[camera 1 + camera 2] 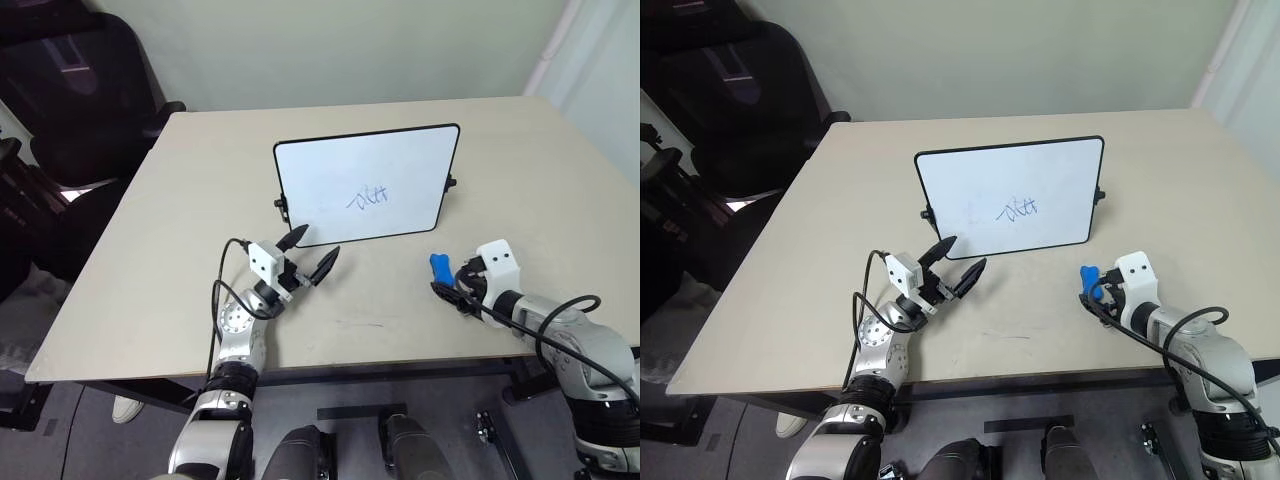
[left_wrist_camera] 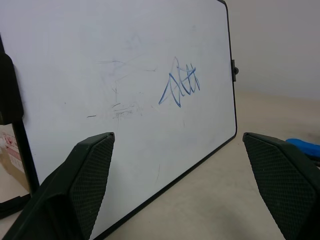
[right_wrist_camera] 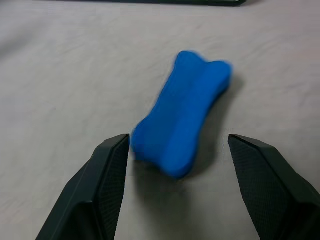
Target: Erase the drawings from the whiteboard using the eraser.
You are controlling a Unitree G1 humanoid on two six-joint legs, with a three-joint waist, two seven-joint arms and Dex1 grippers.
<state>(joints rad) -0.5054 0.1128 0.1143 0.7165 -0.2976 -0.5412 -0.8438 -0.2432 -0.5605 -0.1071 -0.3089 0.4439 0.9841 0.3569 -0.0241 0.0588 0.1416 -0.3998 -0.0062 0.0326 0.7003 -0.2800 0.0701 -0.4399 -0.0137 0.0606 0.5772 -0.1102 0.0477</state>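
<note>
Eraser lies flat on the counter, at about 4 o'clock from the whiteboard, near it but apart. Our right end effector is partly open and empty, fingers straddling the eraser's near end. Looks light, likely soft foam or felt, not fragile. It's waisted like a dog bone, so we'd pinch across the narrow middle; a moderate squeeze should hold. Left end effector is also open and empty, just in front of the whiteboard's lower left corner. Drawings untouched.
</note>
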